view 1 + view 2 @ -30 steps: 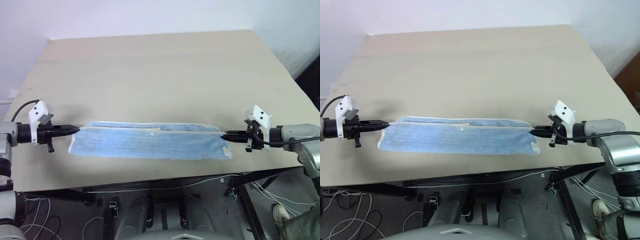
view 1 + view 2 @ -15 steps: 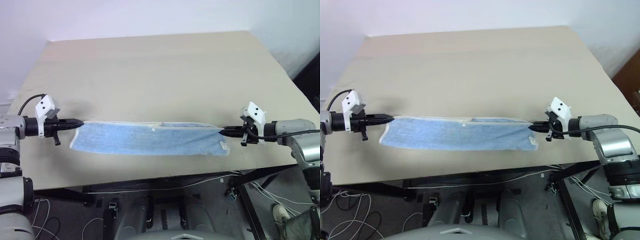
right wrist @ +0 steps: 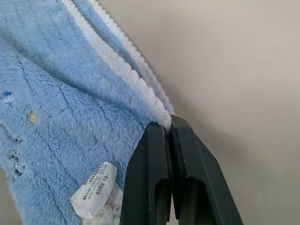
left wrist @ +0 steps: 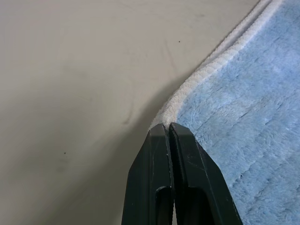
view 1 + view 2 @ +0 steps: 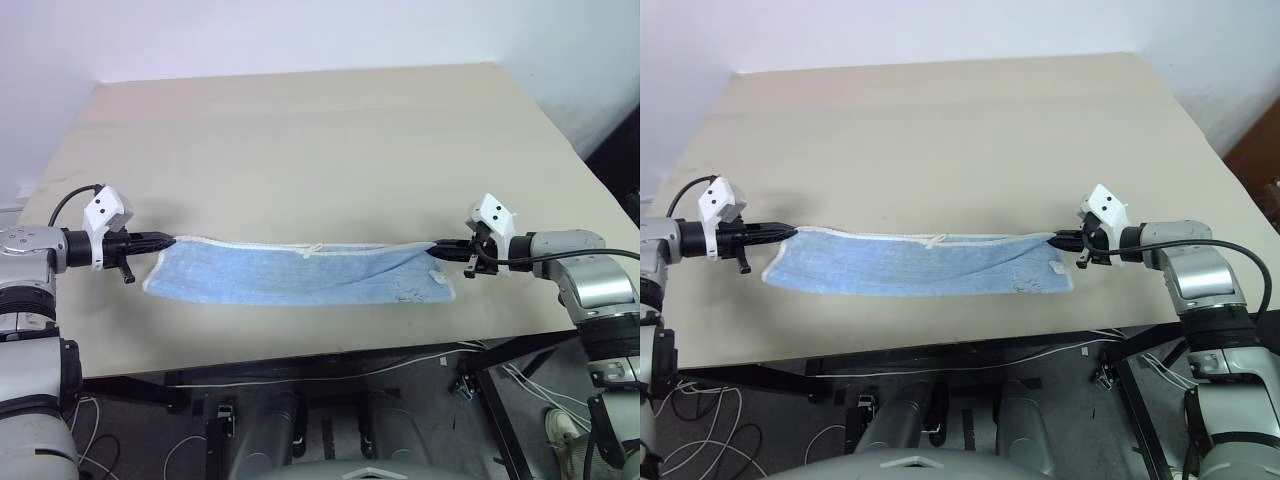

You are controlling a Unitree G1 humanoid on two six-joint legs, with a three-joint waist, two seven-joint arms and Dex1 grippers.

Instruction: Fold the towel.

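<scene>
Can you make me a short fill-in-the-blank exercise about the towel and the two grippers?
1. The towel is light ____ with cream-white edging.
2. The left gripper is ____ on a towel corner.
3. The right gripper pinches the opposite ____ of the towel.
4. The towel hangs over a beige ____.

Missing words: blue; shut; corner; table

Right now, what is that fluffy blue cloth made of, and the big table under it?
The light blue fluffy towel looks like soft terry cloth: its pile shows short fuzzy loops in rows, edged with nubbly cream-white stitching. The pale beige flat table looks like smooth, matte wood or laminate; faint board lines cross it, but which one it is I cannot tell.
</scene>
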